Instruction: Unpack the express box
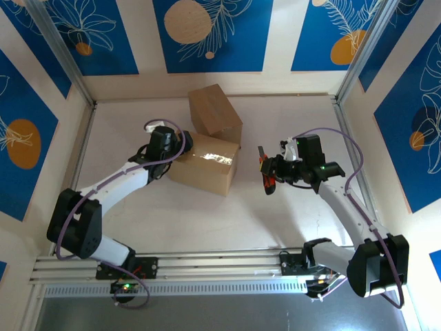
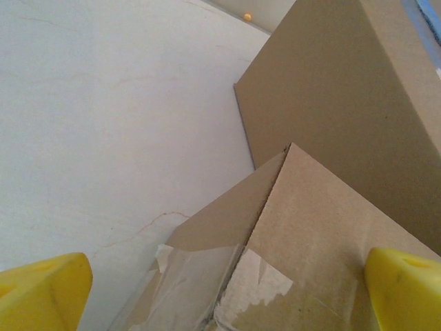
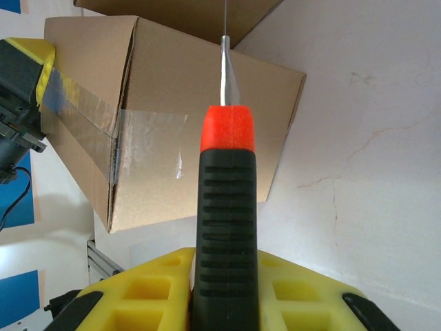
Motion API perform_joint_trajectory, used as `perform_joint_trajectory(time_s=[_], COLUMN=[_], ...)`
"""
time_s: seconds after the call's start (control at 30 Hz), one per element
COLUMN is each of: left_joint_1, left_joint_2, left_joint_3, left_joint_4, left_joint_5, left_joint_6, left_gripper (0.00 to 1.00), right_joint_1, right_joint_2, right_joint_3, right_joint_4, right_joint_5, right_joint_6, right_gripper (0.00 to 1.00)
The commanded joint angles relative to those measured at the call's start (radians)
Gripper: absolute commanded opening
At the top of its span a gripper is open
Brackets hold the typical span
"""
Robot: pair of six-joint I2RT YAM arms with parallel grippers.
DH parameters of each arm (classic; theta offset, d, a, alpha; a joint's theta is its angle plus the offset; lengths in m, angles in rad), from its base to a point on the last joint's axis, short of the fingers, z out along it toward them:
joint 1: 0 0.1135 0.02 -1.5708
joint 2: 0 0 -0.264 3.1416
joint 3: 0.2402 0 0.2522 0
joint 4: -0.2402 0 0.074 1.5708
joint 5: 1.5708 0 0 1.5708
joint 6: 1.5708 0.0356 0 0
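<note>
The white desk carried two plain brown cardboard boxes about its middle, toward the far edge. The express box lay nearer, set at a slant to the desk's edges, with its flaps closed. The second box stood behind it on the far-edge side, meeting the express box at its far corner.

The left pincer was at the express box's left end with its jaws spread as wide as they went and holding nothing. In the left wrist view its yellow fingers stood one at each side of a top corner of the box. In the right wrist view one finger lay against the box's taped end.

The right pincer hung to the right of the express box, clear of it, over bare desk toward the right edge. Its jaws were clamped on a cutter, which had a ribbed black handle and an orange collar. The thin blade pointed toward the desk's far edge, clear of the box's right side.

Clear tape ran along the box's top seam and down over the left end. It was wrinkled and partly lifted at the corner.
</note>
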Motion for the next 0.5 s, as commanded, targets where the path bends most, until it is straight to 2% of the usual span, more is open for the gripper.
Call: perform_joint_trajectory(time_s=[0.0,0.13,0.33,0.47], left_joint_1=[-0.02,-0.022,-0.022,-0.024], left_joint_2=[0.054,0.068,0.075,0.066], left_joint_3=[-0.084,-0.078,-0.015,-0.042], left_joint_4=[-0.202,-0.256,-0.451,-0.484], left_joint_5=[-0.002,0.004,0.013,-0.011], left_joint_6=[0.019,0.012,0.012,-0.002], left_gripper=[1.0,0.98,0.92,0.92], right_joint_1=[0.011,0.017,0.027,0.028], right_joint_2=[0.005,0.01,0.006,-0.001], right_joint_3=[0.03,0.047,0.098,0.119], right_joint_4=[0.001,-0.022,-0.098,-0.118], right_joint_5=[-0.03,-0.026,-0.014,-0.012], right_joint_6=[-0.003,-0.003,-0.02,-0.022], right_gripper=[0.0,0.0,0.0,0.0])
